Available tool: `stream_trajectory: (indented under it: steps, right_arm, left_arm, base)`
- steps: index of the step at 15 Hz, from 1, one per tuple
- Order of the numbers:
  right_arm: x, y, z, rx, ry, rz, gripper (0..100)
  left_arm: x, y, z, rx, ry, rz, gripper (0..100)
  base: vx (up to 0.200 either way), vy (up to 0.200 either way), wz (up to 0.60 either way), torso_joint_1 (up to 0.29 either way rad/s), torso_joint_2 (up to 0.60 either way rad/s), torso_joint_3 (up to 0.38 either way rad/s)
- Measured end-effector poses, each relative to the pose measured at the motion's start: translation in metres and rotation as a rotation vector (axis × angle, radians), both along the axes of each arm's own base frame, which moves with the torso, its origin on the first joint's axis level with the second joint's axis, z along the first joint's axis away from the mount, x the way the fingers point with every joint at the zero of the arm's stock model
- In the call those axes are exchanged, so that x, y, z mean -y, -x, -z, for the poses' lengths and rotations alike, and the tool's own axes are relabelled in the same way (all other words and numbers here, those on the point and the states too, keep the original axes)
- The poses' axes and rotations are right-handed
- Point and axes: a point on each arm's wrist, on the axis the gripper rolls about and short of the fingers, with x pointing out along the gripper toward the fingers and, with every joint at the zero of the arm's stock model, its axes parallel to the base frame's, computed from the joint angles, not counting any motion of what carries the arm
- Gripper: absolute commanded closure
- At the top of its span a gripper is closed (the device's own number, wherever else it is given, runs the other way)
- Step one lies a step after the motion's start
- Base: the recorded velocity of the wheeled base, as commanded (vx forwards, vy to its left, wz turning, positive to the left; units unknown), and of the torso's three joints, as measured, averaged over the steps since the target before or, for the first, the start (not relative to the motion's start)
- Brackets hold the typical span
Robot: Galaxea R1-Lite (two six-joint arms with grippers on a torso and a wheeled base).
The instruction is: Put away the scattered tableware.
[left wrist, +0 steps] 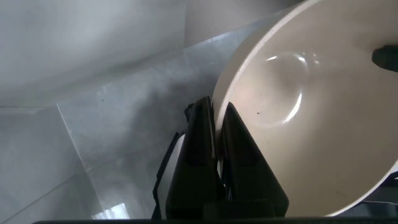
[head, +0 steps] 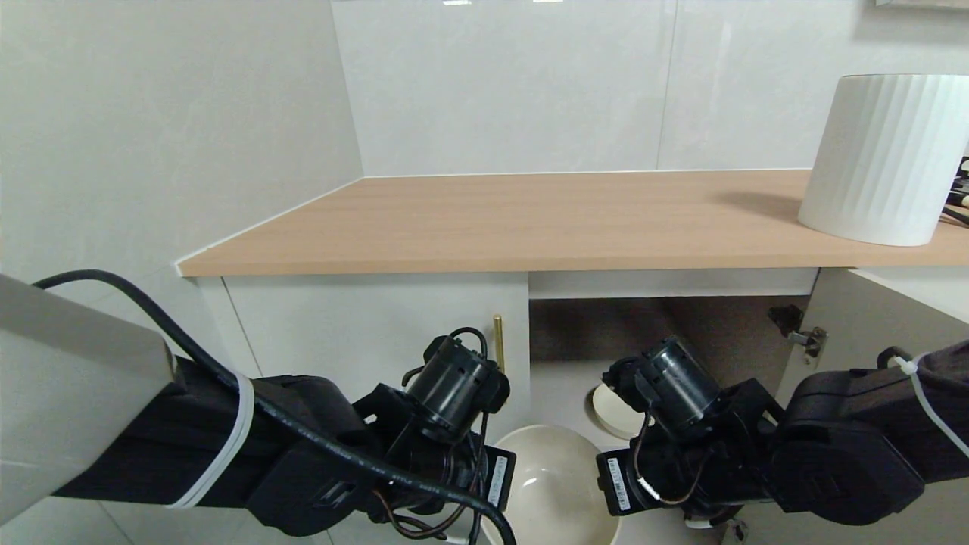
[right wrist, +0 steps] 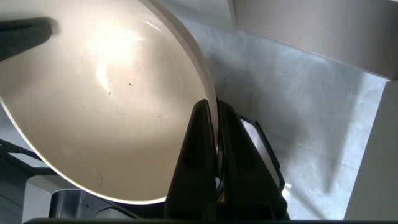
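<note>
Both lowered jaws pinch one bowl [head: 556, 484].

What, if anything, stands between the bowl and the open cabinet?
Nothing visible blocks the way in: the door stands open. The left claw and right claw hold the bowl by its rim before the cabinet. A small plate lies on its floor.
</note>
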Motion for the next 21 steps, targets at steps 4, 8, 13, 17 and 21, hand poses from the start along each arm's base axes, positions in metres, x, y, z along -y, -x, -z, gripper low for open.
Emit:
stream_trajectory:
  steps: [4,8,13,17,21]
  right_arm:
    - [0.0,0.001,0.001,-0.003,0.004,0.0,100]
    - [0.001,0.001,0.003,-0.011,0.021,0.004,100]
    - [-0.001,-0.001,0.009,-0.005,0.043,0.017,100]
    - [0.003,-0.011,0.024,0.014,0.103,0.131,100]
    - [0.02,-0.041,0.042,0.146,0.093,0.329,100]
  left_arm:
    - [0.0,0.0,0.0,-0.002,-0.003,-0.001,0]
    - [-0.002,0.0,0.001,-0.006,-0.015,-0.007,0]
    - [-0.001,0.001,-0.001,0.003,-0.004,-0.005,0]
    - [0.0,-0.002,-0.007,0.029,0.05,-0.037,0]
    - [-0.002,-0.003,-0.011,0.038,0.06,-0.047,0]
  base:
    - [0.0,0.0,0.0,0.0,0.0,0.0]
    - [0.0,0.0,0.0,0.0,0.0,0.0]
    - [0.0,0.0,0.0,0.0,0.0,0.0]
    - [0.0,0.0,0.0,0.0,0.0,0.0]
    - [0.0,0.0,0.0,0.0,0.0,0.0]
